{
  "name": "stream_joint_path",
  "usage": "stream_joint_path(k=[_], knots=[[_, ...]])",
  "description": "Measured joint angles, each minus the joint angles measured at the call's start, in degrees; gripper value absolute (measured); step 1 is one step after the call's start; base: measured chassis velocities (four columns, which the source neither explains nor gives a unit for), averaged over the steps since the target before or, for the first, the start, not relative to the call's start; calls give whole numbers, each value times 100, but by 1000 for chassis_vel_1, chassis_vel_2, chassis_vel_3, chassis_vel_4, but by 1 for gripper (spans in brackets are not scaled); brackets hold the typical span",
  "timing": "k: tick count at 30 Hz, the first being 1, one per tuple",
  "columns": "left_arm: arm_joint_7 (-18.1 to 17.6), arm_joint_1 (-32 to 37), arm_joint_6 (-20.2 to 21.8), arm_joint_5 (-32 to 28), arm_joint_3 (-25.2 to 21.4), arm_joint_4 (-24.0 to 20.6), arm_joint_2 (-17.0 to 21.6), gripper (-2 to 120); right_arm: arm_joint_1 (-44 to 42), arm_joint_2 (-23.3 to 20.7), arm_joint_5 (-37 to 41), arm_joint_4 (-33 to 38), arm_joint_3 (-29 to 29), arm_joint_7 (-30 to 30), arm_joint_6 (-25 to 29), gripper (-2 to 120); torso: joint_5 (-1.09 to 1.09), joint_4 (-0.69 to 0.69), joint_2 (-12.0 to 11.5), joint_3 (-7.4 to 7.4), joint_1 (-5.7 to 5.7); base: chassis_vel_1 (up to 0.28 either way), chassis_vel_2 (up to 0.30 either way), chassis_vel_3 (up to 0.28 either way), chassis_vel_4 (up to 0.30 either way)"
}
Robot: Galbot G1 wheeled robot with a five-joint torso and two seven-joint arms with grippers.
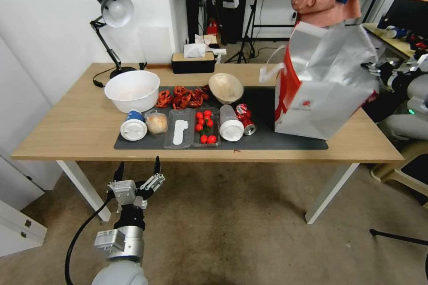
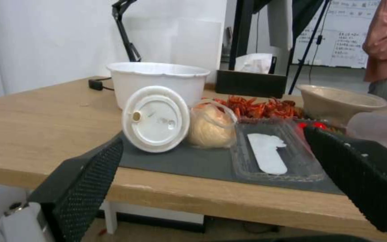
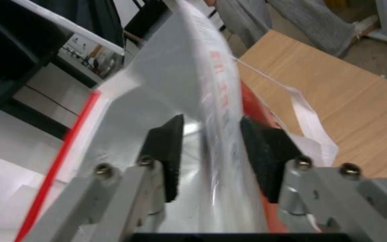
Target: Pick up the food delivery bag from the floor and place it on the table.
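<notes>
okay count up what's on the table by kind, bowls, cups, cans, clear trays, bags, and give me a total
Bowls: 2, the white bowl and the beige bowl
Cups lying on their sides: 2, the blue cup and the clear cup
Cans: 1, the red can
Clear trays: 2, the spoon tray and the tomato tray
Bags: 1, the food delivery bag
Total: 8

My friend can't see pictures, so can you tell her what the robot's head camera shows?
A big white and red food delivery bag stands tilted on the right end of a wooden table, the right gripper at its open foil-lined top. Bowls, crayfish, cherry tomatoes, cups and a crushed can sit on a dark grey mat. The left gripper waits open, just in front of the table's front edge.
</notes>
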Motion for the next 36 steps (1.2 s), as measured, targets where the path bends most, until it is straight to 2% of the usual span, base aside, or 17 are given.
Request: stream_joint_path(k=[2,3,5,6,9,10,16,26,33,36], knots=[[-13,2,2,-4,-7,0,1,100,112,33,-139,-27,-131,-15,23,50,0,-1,0,0,0,0,0,0,0],[-13,2,2,-4,-7,0,1,100,112,33,-139,-27,-131,-15,23,50,0,-1,0,0,0,0,0,0,0],[-16,4,4,-16,-9,0,2,100,148,51,-282,-26,-179,-13,30,60,-1,-1,0,0,0,0,0,0,0],[-16,4,4,-16,-9,0,2,100,148,51,-282,-26,-179,-13,30,60,-1,-1,0,0,0,0,0,0,0],[-19,-2,10,-28,-11,-9,-5,100,128,58,-456,-3,-210,-20,43,75,0,-1,0,0,0,0,0,0,0],[-19,-2,10,-28,-11,-9,-5,100,128,58,-456,-3,-210,-20,43,75,0,-1,0,0,0,0,0,0,0],[-23,11,13,-48,-22,-51,-2,100,-15,19,-619,138,-88,-97,71,98,0,-1,0,0,0,0,0,0,0],[-46,16,5,-84,-38,-109,32,100,-350,-44,-1053,420,134,-214,159,100,0,-1,0,0,0,0,0,0,0],[-55,39,-3,-88,-39,-153,30,100,-576,-105,-1783,651,205,-439,329,100,0,-1,0,0,0,0,0,0,0],[-69,45,-12,-91,-37,-172,29,100,-727,-142,-2376,749,238,-621,526,100,0,-1,0,0,0,0,0,0,0]])
